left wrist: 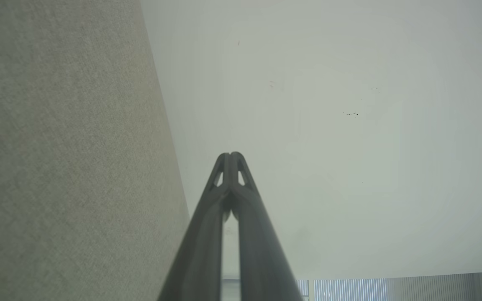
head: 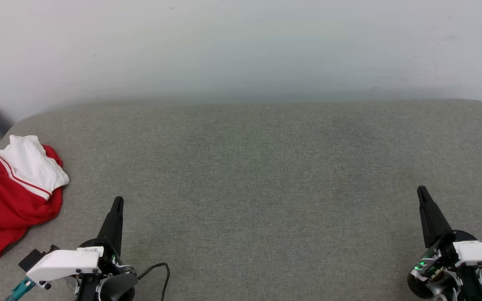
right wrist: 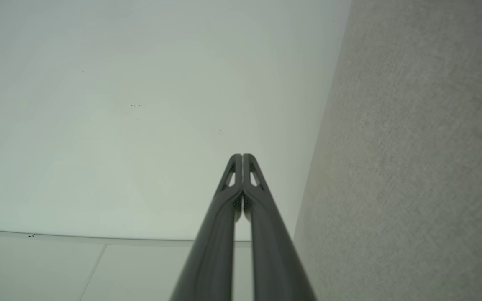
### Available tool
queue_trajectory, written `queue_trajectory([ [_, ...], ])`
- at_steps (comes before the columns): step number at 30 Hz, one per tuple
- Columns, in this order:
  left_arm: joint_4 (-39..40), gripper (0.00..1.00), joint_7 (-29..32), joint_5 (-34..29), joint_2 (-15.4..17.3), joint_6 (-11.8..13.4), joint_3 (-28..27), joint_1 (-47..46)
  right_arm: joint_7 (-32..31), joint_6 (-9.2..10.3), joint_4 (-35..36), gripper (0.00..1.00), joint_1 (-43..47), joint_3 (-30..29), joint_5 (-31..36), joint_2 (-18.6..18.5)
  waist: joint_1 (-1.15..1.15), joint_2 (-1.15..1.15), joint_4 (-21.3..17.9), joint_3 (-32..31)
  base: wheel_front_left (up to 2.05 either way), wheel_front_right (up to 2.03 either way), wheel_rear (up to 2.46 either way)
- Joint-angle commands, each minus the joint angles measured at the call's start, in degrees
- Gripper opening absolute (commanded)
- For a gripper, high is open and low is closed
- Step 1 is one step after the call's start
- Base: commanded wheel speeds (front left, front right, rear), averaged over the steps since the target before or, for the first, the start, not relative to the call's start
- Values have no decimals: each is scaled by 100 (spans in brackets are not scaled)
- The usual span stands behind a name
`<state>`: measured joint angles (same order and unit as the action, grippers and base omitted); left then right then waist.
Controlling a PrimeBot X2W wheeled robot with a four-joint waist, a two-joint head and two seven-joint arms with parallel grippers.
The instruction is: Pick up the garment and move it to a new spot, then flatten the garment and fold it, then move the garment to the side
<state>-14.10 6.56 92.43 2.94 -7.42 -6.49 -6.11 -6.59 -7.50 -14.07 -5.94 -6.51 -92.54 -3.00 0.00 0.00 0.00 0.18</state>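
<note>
Left end effector (head: 118, 202) near garment (head: 13, 205)

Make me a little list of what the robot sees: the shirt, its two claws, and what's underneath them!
shirt: red with a white sleeve, crumpled in a heap at the far left edge
surface: grey cloth surface, shirt lying on it
left claw: shut, holding nothing, near the shirt but not touching
right claw: shut, holding nothing, far across from the shirt
behind: pale wall
job so far: shirt not yet picked up
</note>
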Motion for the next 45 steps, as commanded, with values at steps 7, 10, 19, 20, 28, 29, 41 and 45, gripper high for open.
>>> queue_trajectory([
  [7,4,0,5,-7,-11,-27,-11,-41,1,2,-5,0,-78,4,31,23,0,0,0,0,0,0,0],
  [10,4,0,5,-8,-11,-27,-11,-41,1,2,-5,0,-78,4,31,23,0,0,0,0,0,0,0],
  [19,4,0,5,-8,-11,-27,-11,-41,1,2,-5,0,-78,4,30,23,0,0,0,0,0,0,0],
  [20,4,0,5,-8,-11,-27,-11,-41,1,2,-5,0,-78,4,30,23,0,0,0,0,0,0,0],
  [28,-64,100,-46,4,-8,8,80,39,37,0,-49,100,64,27,20,2,0,0,0,2,0,0,0],
  [29,-48,100,-74,6,-7,8,117,35,62,0,-27,100,71,42,30,3,0,0,0,2,0,0,0],
  [41,118,100,-430,-404,25,5,537,4,426,0,136,100,146,291,512,-113,0,0,-1,-10,0,0,0],
  [45,143,100,-534,-921,23,4,596,-1,533,0,161,100,144,332,965,-148,0,0,1,-14,0,0,0],
])
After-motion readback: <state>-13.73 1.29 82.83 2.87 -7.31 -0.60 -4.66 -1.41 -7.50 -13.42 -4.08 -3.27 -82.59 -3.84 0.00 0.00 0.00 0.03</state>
